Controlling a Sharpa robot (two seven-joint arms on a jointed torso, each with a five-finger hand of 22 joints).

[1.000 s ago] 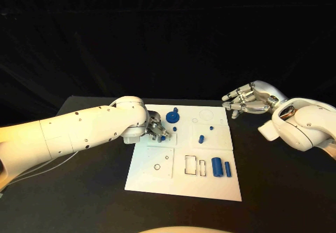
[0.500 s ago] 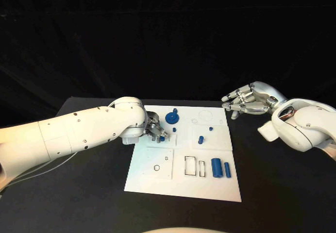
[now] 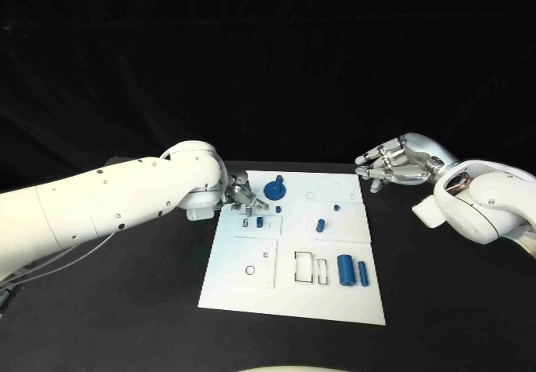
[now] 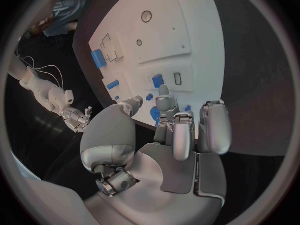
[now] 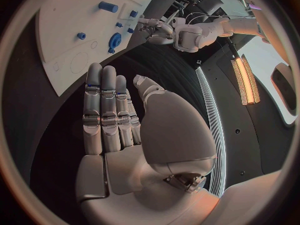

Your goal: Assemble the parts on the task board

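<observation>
White task board (image 3: 252, 291) lying mid-desk on the black desk (image 3: 123, 310), long sides running toward the far edge. Holding, near its far edge, a blue disc-shaped part (image 3: 275, 187) beside an empty round outline; further in, small blue pegs (image 3: 320, 225) standing in square recesses; toward the near right corner, two blue cylinders (image 3: 352, 269) lying beside empty rectangular slots. Left robot hand (image 3: 242, 199) poised over the board's far left portion, fingers curled downward, nothing visibly gripped; fingertip contact with the board hard to make out. Right robot hand (image 3: 393, 164) raised past the board's far right corner, fingers straight and together, empty. Smallest parts too tiny to identify
</observation>
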